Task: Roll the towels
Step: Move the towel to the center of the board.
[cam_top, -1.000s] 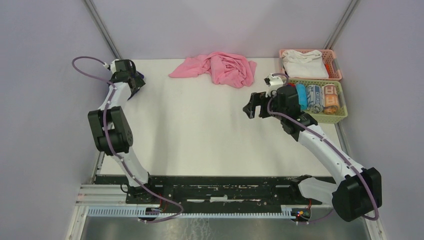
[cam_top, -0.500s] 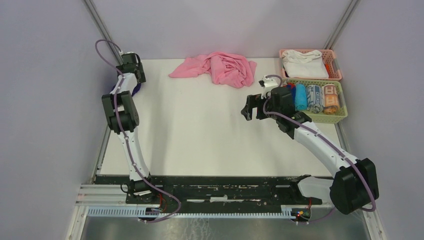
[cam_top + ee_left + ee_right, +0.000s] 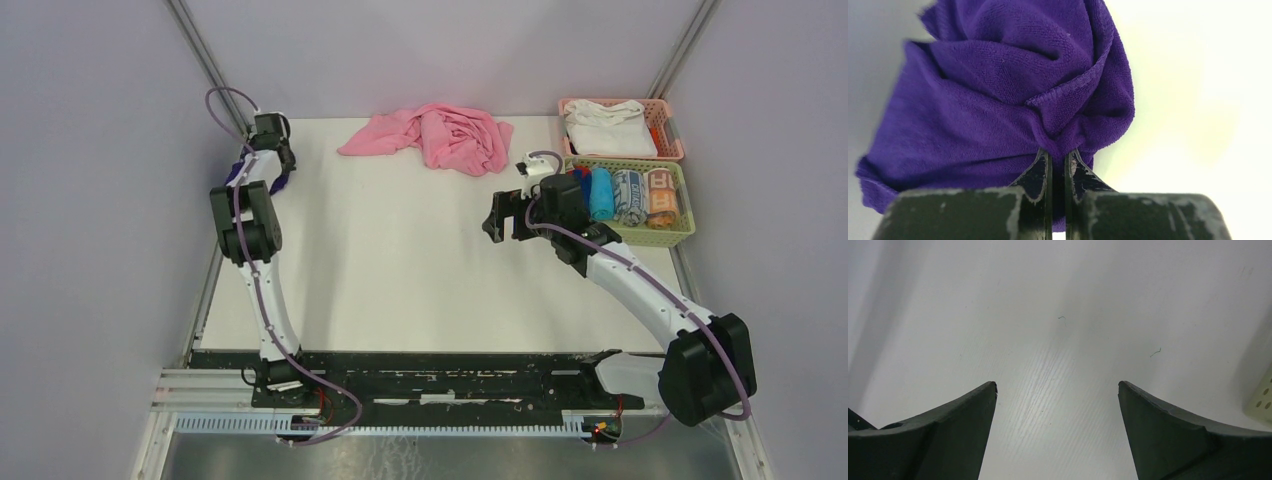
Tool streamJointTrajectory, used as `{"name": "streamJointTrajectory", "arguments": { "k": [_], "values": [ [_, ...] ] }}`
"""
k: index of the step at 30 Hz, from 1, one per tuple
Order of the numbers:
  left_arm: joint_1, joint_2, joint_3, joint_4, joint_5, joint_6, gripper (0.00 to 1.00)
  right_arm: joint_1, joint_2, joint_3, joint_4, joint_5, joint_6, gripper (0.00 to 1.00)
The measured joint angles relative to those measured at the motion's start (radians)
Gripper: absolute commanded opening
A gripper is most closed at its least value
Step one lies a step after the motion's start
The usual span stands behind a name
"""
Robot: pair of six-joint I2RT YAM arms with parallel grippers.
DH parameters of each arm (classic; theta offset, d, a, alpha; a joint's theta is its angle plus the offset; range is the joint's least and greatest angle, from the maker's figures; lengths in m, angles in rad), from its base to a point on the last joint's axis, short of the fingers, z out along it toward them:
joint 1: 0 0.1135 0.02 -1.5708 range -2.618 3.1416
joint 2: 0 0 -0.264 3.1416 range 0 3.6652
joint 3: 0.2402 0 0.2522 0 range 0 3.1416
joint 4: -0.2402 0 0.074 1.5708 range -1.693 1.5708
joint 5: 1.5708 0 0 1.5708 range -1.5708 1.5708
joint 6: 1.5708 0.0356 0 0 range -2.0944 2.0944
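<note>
A deep purple towel (image 3: pixel 998 90) lies bunched at the far left edge of the table, with only a sliver of it (image 3: pixel 284 181) showing beside the arm in the top view. My left gripper (image 3: pixel 1058 152) is shut on a pinched fold of this towel, and cloth fills the narrow gap between the fingers. In the top view the left gripper (image 3: pixel 272 160) reaches down at the table's far left corner. My right gripper (image 3: pixel 1058 385) hangs open over bare white table with nothing between its fingers; the top view places the right gripper (image 3: pixel 497 215) right of the middle.
A large pink cloth (image 3: pixel 440 135) lies crumpled at the back middle. At the back right a pink basket (image 3: pixel 612 101) holds a white cloth. In front of it a green basket (image 3: pixel 660 237) holds several rolled towels, close to my right wrist.
My left arm has lowered at the far left edge, and its gripper has gone from open to shut on the purple towel. The right gripper has barely moved.
</note>
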Motion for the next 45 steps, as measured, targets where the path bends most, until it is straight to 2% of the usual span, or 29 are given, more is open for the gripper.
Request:
{"name": "streamJointTrajectory", "arguments": {
  "k": [5,13,17,22,27,30,37,41,45],
  "values": [
    [-0.122,-0.138,-0.197,0.011,0.031,-0.074,0.03,0.002,0.010,0.000,-0.007,-0.004,0.001,0.98],
    [-0.520,-0.303,-0.384,0.008,0.081,-0.229,0.09,0.014,0.007,-0.004,-0.003,-0.004,0.001,0.98],
    [-0.647,-0.386,-0.465,0.004,0.097,-0.269,0.17,0.019,0.003,-0.009,-0.003,-0.004,0.000,0.98],
    [-0.759,-0.520,-0.592,0.000,0.115,-0.314,0.37,0.021,0.003,-0.013,-0.004,-0.004,-0.001,0.98],
    [-0.788,-0.669,-0.688,-0.006,0.124,-0.349,0.54,0.021,0.008,-0.013,-0.004,-0.004,-0.008,0.98],
    [-0.787,-0.756,-0.732,-0.003,0.127,-0.362,0.61,0.021,0.019,-0.013,-0.004,-0.004,-0.012,0.97],
    [-0.790,-0.838,-0.791,0.002,0.146,-0.407,0.63,0.021,0.037,-0.013,-0.003,0.004,-0.019,0.96],
    [-0.790,-0.809,-0.777,-0.002,0.145,-0.407,0.63,0.021,0.061,-0.013,-0.004,0.006,-0.023,0.96],
    [-0.796,-0.717,-0.707,-0.001,0.145,-0.408,0.63,0.021,0.073,-0.014,-0.004,0.007,-0.026,0.96]
  ]
}}
